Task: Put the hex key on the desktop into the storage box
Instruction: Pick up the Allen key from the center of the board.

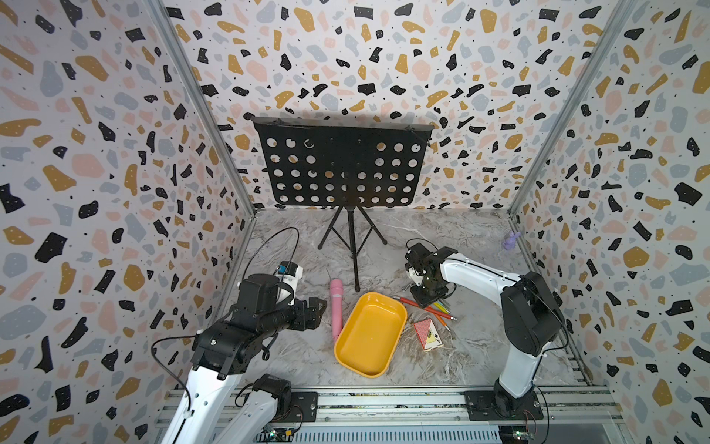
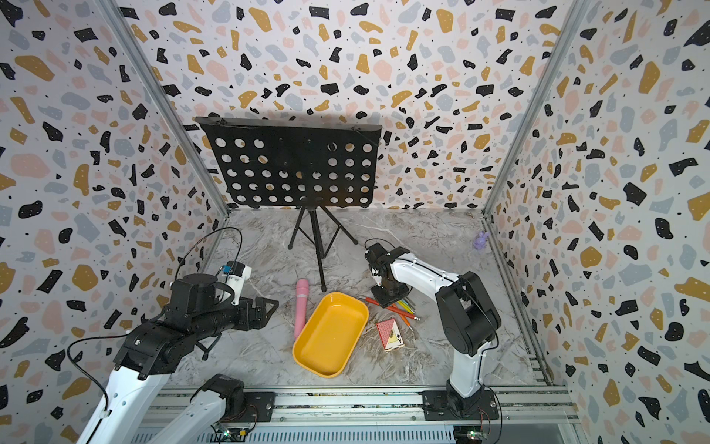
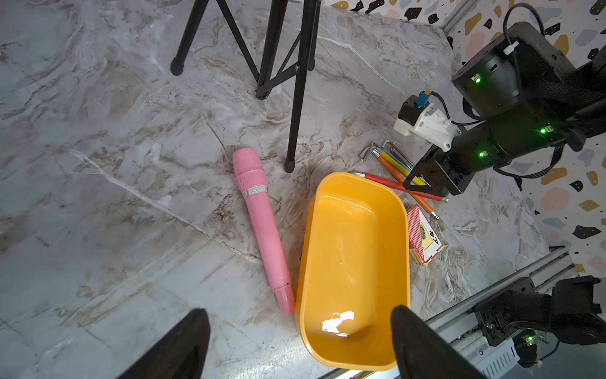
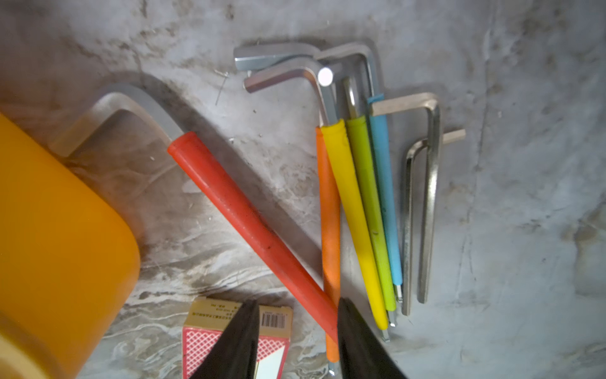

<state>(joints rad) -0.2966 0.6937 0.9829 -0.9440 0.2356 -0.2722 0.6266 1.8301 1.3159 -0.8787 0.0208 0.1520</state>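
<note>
Several hex keys lie on the marble desktop (image 1: 480, 346) just right of the yellow storage box (image 1: 369, 338) (image 4: 49, 229), which holds nothing. They have red (image 4: 249, 226), orange (image 4: 329, 213), yellow, green and blue sleeves, and two are bare steel (image 4: 426, 197). My right gripper (image 4: 296, 328) (image 1: 428, 298) points down over them, open. The crossing lower ends of the red and orange keys lie between its fingers, against one finger only. My left gripper (image 3: 301, 334) (image 1: 319, 307) hovers open and holds nothing, its view taking in the whole box.
A pink toy microphone (image 1: 336, 307) lies along the box's left side. A red card box (image 1: 427, 333) sits right of the box, near the keys' tips. A black music stand (image 1: 342, 169) stands behind, one foot (image 1: 357, 288) close to the box. A purple figure (image 1: 511, 241) sits far right.
</note>
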